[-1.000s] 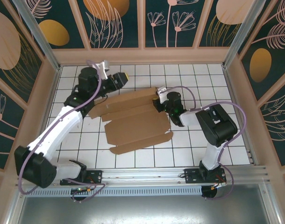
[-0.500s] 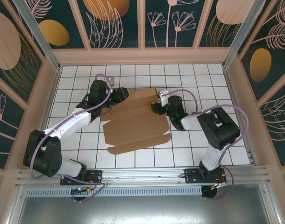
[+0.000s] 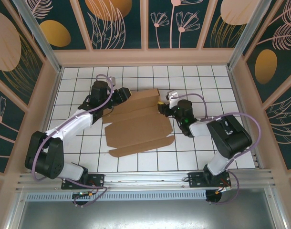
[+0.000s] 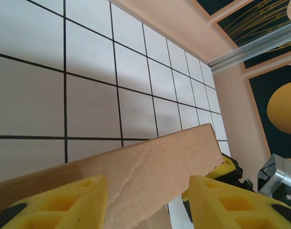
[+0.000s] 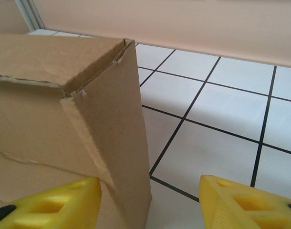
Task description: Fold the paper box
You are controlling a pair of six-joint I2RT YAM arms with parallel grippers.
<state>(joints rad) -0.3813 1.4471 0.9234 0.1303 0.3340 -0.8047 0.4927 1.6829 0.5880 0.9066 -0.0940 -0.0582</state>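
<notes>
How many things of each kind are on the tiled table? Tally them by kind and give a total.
paper box: 1
grippers: 2 (left gripper, right gripper)
Total: 3

Box (image 3: pixel 136 125) lies mid-table (image 3: pixel 193 149), rear panel raised. Left gripper (image 3: pixel 126 94) at box's rear-left corner, right gripper (image 3: pixel 161 107) at rear-right corner.

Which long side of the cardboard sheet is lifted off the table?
The paper box's far panel stands folded up at the back; its near flap lies flat.
</notes>
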